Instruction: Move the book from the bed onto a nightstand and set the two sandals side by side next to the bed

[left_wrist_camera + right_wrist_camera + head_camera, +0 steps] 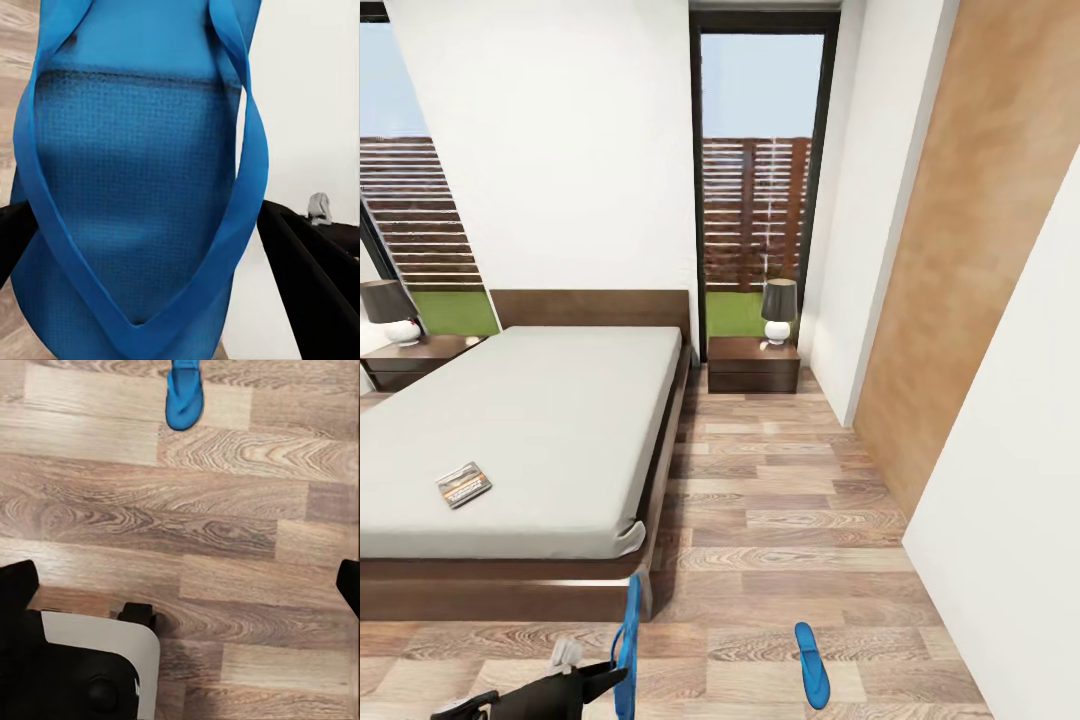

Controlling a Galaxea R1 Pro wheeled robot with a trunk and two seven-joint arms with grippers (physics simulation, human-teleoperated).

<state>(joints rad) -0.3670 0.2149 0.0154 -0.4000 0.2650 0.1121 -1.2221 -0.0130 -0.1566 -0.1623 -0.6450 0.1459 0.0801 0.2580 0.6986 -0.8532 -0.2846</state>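
From the head camera I see the bedroom's wood-plank floor [790,500] running up to a tall window. The bed [510,590] fills the left half, and the book [464,484] lies flat on its pale mattress, near the foot end and well apart from both nightstands. One nightstand [753,364] stands just beside the bed's far right corner with a lamp [779,310] on top; the other nightstand [415,360] sits on the far left with its own lamp [390,310]. At the bottom edge, my left tool [600,680] is clenched on one sandal [627,640], which stands on edge, raised in front of the bed's foot corner. The second sandal [812,664] lies flat on the floor to the right, apart from the bed and from the held one.

On the left wrist camera, the held sandal [135,187] sits between the two black fingers [307,277], strap side towards the lens.

On the right wrist camera, the floor sandal [184,394] rests on the planks well ahead. A black fingertip [349,585] shows at each side with bare floor between them, so the right tool is released, holding nothing. Part of the robot's base [82,675] shows below.
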